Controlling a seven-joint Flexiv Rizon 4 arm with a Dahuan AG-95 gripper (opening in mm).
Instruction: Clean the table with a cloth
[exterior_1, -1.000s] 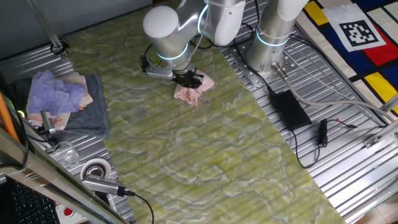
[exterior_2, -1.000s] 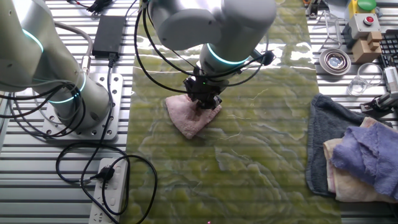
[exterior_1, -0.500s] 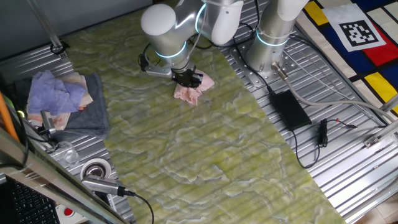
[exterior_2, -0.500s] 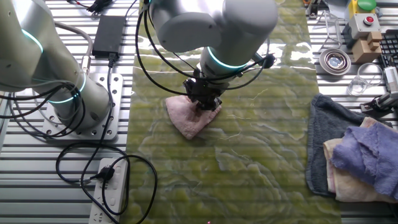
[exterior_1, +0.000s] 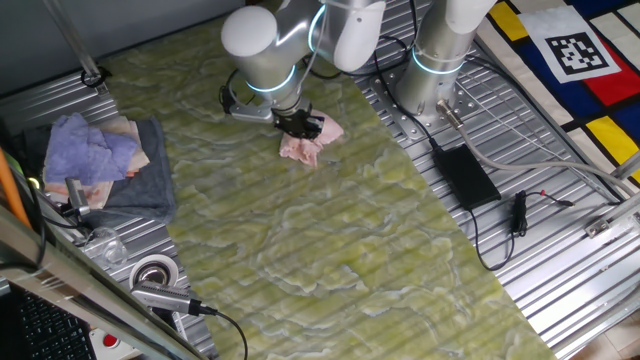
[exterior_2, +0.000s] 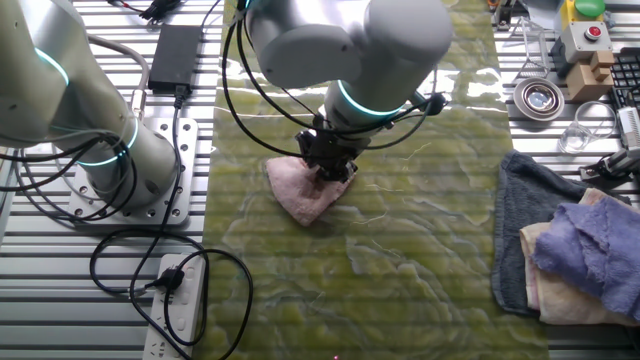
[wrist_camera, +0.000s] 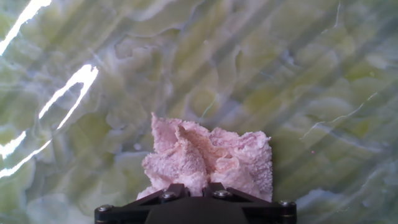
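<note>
My two-finger gripper (exterior_2: 328, 170) pinches the small pale pink textured cloth (exterior_2: 303, 189) against the yellow-green marbled table (exterior_2: 400, 260); I should press flat and sweep evenly.

Table (exterior_1: 330, 240): long yellow-green marbled surface, wavy pale veining, running diagonally through one fixed view, with ribbed grey metal panels (exterior_1: 560, 260) along both long sides. Lying directly on it: crumpled pale pink cloth (exterior_1: 303, 150) toward 12 o'clock in that view, bunched into folds (wrist_camera: 208, 158). Glare streaks on the surface at 9 o'clock in hand view.
</note>
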